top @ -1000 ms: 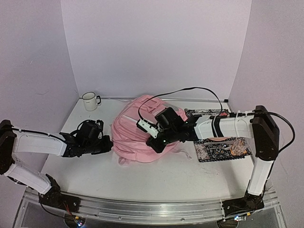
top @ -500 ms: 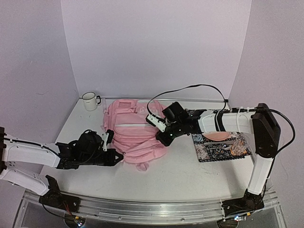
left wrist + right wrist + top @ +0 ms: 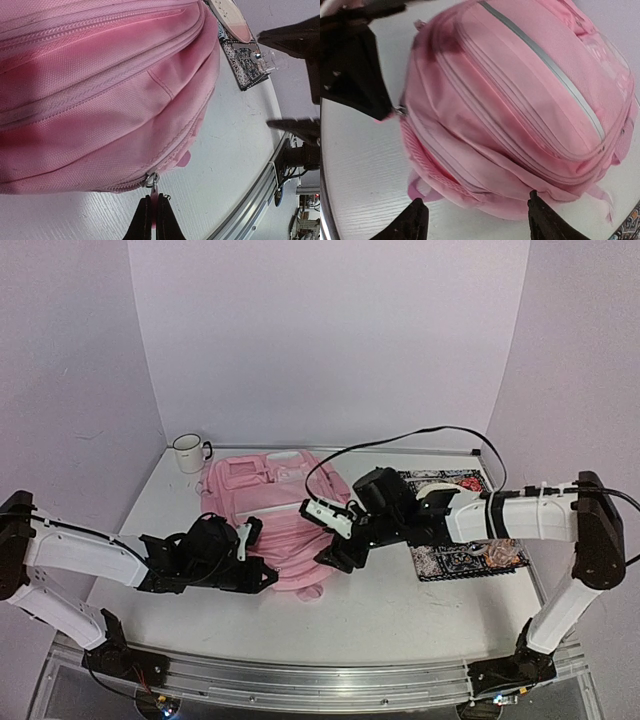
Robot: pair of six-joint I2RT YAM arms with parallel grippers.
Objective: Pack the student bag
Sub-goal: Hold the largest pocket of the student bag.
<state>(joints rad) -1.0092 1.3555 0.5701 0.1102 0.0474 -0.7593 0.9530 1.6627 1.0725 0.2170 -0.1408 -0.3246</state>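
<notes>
The soft pink fabric student bag [image 3: 270, 510] now lies flattened on the white table [image 3: 400, 610]. The right gripper [image 3: 477, 220] is released, spread above it. The left gripper [image 3: 151, 220] pinches the zipper pull [image 3: 153, 181] at the bag's near edge; pull steadily along the seam.

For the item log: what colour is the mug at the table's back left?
The mug is white with a dark rim; top external view shows it best.

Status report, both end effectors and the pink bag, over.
Left end effector shut on zipper pull. Right end effector open, by student bag. Mug stands apart.
</notes>
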